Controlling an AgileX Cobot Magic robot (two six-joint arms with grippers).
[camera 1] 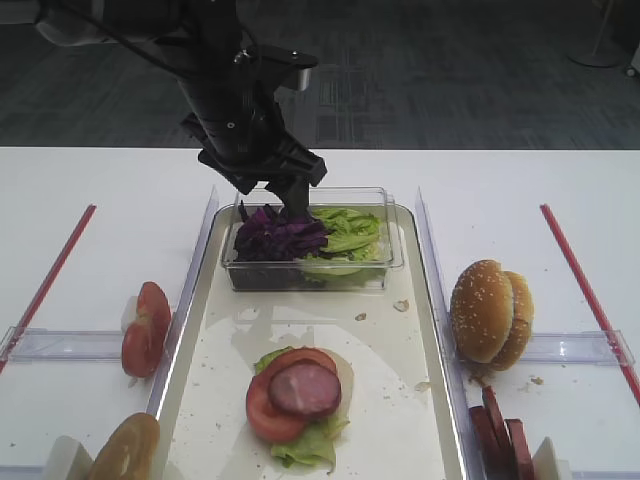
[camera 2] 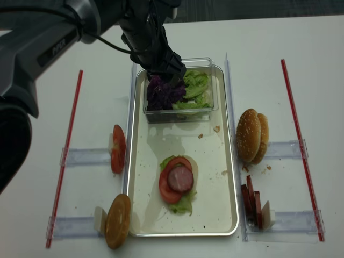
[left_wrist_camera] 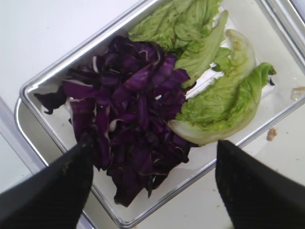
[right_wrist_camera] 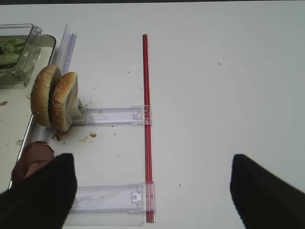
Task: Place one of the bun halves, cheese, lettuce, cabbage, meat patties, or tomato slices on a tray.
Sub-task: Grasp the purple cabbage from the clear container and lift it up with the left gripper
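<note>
Hovering with its jaws partly open and empty, the left hand (left_wrist_camera: 152, 186) sits directly above the cabbage (left_wrist_camera: 128, 114) heaped in the left half of the clear box (camera 1: 392, 250) on the tray (camera 1: 420, 440), the lettuce (left_wrist_camera: 214, 95) beside it, while the right hand (right_wrist_camera: 152, 191), open wide, waits well away over the tabletop (right_wrist_camera: 228, 71).

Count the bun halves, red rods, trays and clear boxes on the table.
Bun halves: 4
Thin red rods: 2
Long silver-rimmed rectangular tray: 1
Small clear plastic box: 1
Total: 8
</note>
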